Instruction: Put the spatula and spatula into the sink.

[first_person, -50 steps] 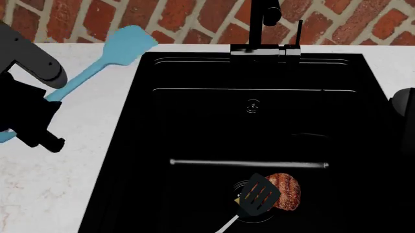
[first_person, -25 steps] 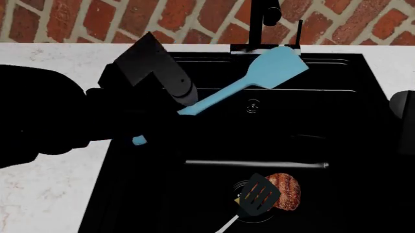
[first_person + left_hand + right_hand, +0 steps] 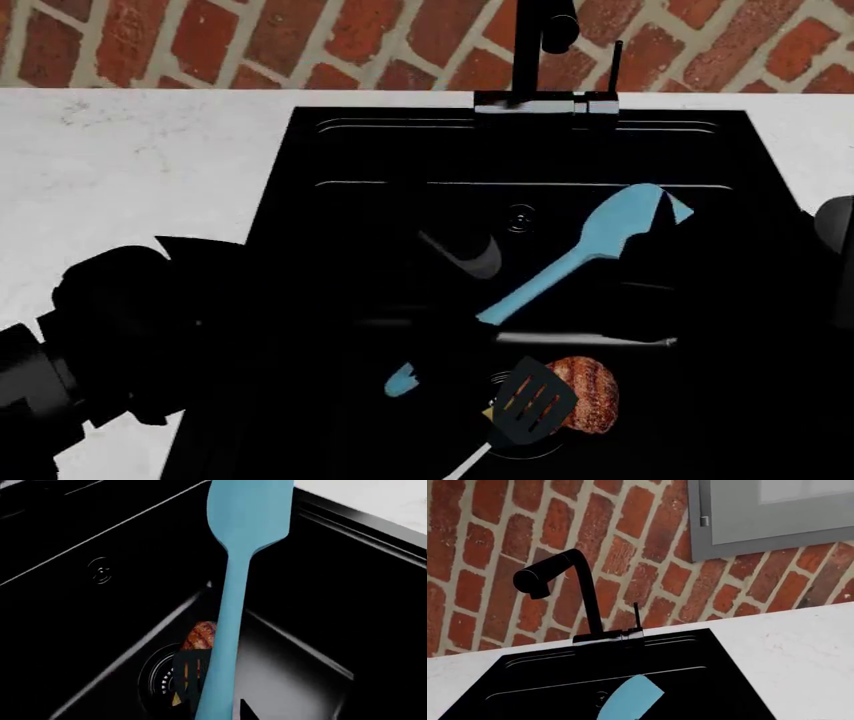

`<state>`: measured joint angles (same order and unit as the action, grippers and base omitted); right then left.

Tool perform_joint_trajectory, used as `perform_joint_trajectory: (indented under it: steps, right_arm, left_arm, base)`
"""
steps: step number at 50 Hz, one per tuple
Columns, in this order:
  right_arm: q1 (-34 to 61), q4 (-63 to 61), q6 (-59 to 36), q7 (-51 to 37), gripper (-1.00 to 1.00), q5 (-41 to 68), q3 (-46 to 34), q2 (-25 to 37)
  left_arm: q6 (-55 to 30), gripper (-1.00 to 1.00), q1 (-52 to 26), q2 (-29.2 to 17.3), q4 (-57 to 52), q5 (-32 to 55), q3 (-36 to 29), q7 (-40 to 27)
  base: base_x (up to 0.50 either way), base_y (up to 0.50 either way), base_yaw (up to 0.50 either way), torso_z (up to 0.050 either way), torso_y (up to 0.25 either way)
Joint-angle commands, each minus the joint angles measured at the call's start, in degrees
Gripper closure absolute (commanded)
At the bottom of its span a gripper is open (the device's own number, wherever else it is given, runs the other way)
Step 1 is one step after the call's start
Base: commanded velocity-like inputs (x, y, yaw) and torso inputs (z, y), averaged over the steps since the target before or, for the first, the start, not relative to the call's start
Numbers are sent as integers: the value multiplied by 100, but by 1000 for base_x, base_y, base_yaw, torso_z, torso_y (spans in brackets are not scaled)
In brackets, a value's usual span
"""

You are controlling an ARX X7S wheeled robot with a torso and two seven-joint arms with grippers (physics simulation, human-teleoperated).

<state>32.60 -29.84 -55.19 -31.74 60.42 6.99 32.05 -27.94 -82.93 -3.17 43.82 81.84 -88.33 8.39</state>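
Left arm: a dark mass reaching from the counter's left side over the sink in the head view; its gripper merges with the black basin.
Left gripper state: closed on the light blue spatula, gripping its handle between the free tip and the blade; the fingers themselves are hard to make out.
Light blue spatula, location: held above the basin interior, over the silver bar, not resting on the floor.
Light blue spatula, long axis: diagonal in the head view, handle tip toward the near left, rounded blade toward the far right, short of the back wall. In the left wrist view the handle runs straight away from the camera, blade farthest.
Black slotted spatula: lying in the sink over the round drain, head up against the grill-marked meat, thin pale handle pointing toward the near edge.
Faucet: black, rising at the sink's back rim before the brick wall.
Right gripper: the right arm reaches in from the head view's right border; the dark gripper shows over the sink's right side, a pointed finger overlapping the light blue blade in that view.
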Motion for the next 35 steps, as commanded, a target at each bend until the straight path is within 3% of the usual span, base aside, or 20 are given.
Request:
perform_joint_trajectory:
  steps: [1,18,35]
  right_arm:
    - [-41,-2,33,102,-100,-40,207,-60]
    - [-98,-38,63,71,-100,3,234,-39]
    - [-130,-115,46,-6,-100,81,267,2]
  left_arm:
    - [182,100,483,316,337,126,-185,105]
    - [-173,100,1267,317,289,-1190,-88,171]
    - [-249,100,1655,317,370,-1657,-8,232]
  base:
    - [0,0,0,0,0]
    - [0,0,0,0,0]
    - [-1,0,0,0,0]
